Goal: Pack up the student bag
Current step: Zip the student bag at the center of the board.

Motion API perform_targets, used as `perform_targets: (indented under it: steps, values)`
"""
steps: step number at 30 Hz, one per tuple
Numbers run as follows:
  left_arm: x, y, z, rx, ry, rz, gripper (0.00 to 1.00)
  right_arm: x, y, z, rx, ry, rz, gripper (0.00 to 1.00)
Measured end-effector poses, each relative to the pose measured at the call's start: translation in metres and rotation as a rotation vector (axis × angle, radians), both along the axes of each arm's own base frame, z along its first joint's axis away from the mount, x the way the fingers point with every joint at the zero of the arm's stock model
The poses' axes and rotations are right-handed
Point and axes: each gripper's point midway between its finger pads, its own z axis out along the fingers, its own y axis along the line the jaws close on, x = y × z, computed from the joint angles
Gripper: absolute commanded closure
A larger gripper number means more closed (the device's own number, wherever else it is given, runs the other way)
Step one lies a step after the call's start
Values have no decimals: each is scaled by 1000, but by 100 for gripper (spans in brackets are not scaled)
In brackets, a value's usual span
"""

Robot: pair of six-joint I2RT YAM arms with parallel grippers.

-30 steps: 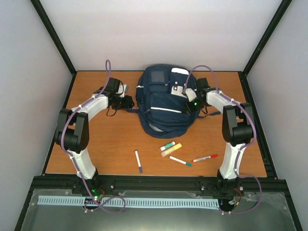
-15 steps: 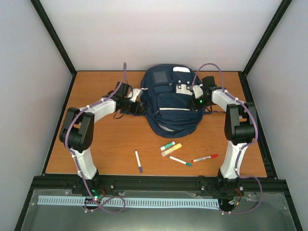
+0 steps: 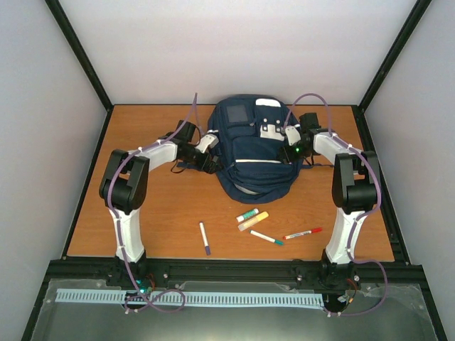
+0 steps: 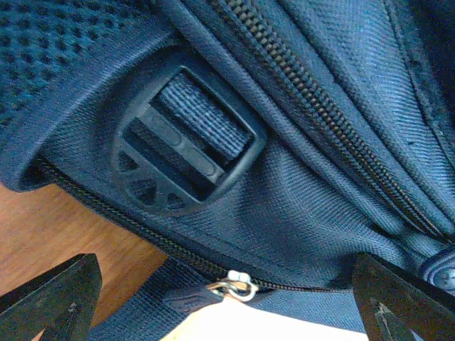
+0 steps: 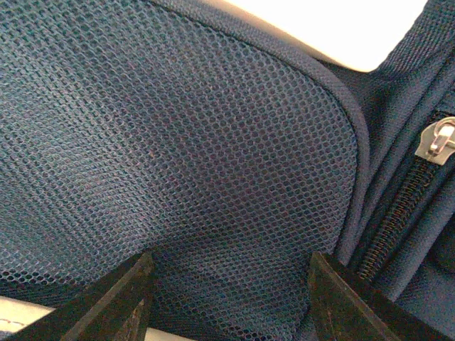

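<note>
1. Spanning the floor of the cell, the wooden table [image 3: 156,220] carries everything else.
2. The student bag [image 3: 249,153] lies at the far middle of the table, between the two arms. It is navy with thin white stripes, and a white patch [image 3: 267,103] sits at its far edge.
3. The left arm [image 3: 128,185] reaches in from the left, with the left gripper [image 3: 211,150] at the bag's left flank. In the left wrist view its fingers [image 4: 60,295] sit in the bottom corners. The jaws stand wide and hold nothing. Bag fabric [image 4: 320,206] lies ahead of them, and bare table shows at lower left.
4. The right arm [image 3: 352,185] reaches in from the right, with the right gripper [image 3: 284,140] on the bag's right side. In the right wrist view the jaws stand partway closed. The bag's mesh panel [image 5: 185,142] fills the gap and shows between both fingers [image 5: 114,298], but they do not grip the bag yet.
5. Five pens lie near the table's front, well apart from the bag:
   - a purple pen [image 3: 204,238] on its own to the left;
   - a green-capped marker [image 3: 247,214] just beside a yellow highlighter [image 3: 253,221];
   - a teal-tipped pen [image 3: 266,237];
   - a red pen [image 3: 303,232].
6. A black strap buckle [image 4: 186,142] rests against the bag's side, with webbing threaded through it.
7. A metal zipper pull [image 4: 231,286] hangs between the left fingers, and another zipper pull [image 5: 441,138] shows at the right edge of the right wrist view.
</note>
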Motion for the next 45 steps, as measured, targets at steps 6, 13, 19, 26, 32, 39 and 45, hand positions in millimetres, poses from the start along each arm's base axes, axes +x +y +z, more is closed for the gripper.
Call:
perform_targets:
  steps: [6, 13, 19, 26, 32, 39, 45]
  values:
    - [-6, -8, 1, -51, 25, -35, 22, -1, 1, 0, 7, 3, 3, 40]
    - [-18, -15, 4, -66, 42, -54, 36, -1, 2, 0, 12, 4, 6, 42]
    - [-24, -14, 8, -56, 45, -52, 46, -2, 4, -2, 24, 11, 11, 42]
    - [-27, -11, 5, -37, 64, -43, 58, -2, 3, -2, 32, 12, 12, 43]
    - [-30, -8, 2, -19, 81, -35, 66, -3, 4, -2, 34, 13, 14, 43]
    - [-28, 3, -8, 50, 98, 21, 73, -3, 4, -2, 37, 14, 17, 43]
    - [-26, 10, -18, 92, 122, 55, 74, -4, 5, -2, 44, 17, 20, 44]
